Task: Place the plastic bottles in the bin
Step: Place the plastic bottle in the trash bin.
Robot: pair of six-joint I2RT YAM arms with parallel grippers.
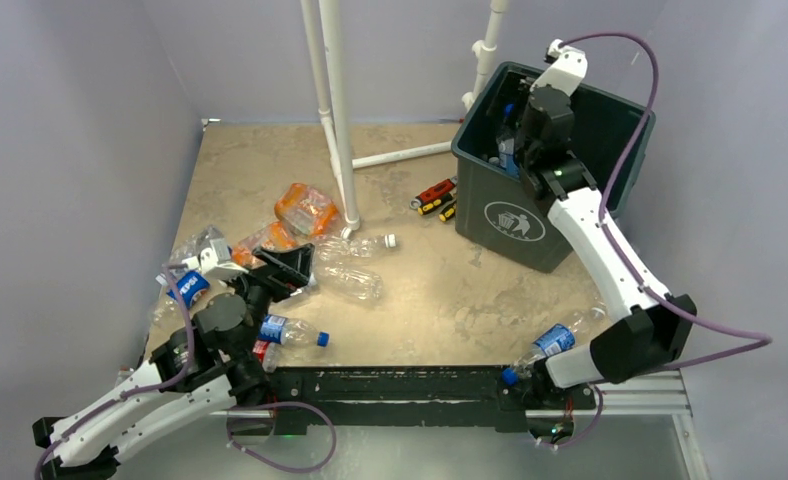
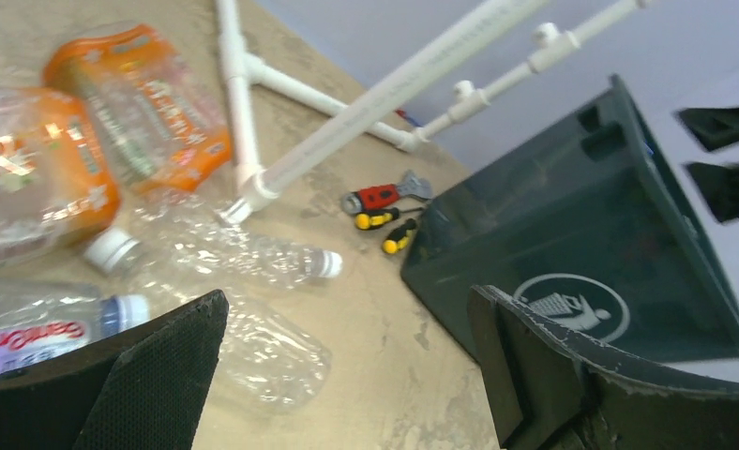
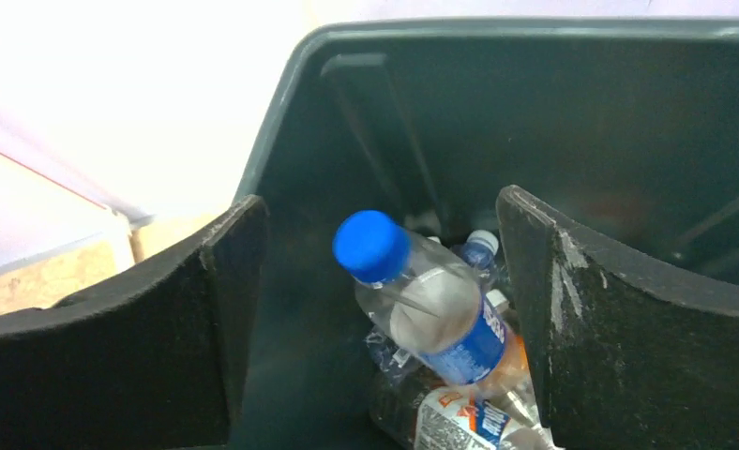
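The dark green-grey bin (image 1: pixel 490 180) stands at the back right. My right gripper (image 1: pixel 515 150) hangs open over it. In the right wrist view its jaws (image 3: pixel 380 211) stand wide apart above a blue-capped, blue-labelled bottle (image 3: pixel 431 314) lying free on other bottles inside the bin (image 3: pixel 347 112). My left gripper (image 1: pixel 285 268) is open and empty, high over the table beside two clear bottles (image 1: pixel 350 283). In the left wrist view (image 2: pixel 347 305) a clear crushed bottle (image 2: pixel 263 352) lies by the left finger. Orange-labelled bottles (image 1: pixel 305 207) and blue-labelled ones (image 1: pixel 290 330) lie at the left.
A white pipe frame (image 1: pixel 335 120) stands on the table behind the bottles. Small red, yellow and black tools (image 1: pixel 435 197) lie by the bin's left side. One blue-labelled bottle (image 1: pixel 550 343) lies by the right arm's base. Purple walls close in the table.
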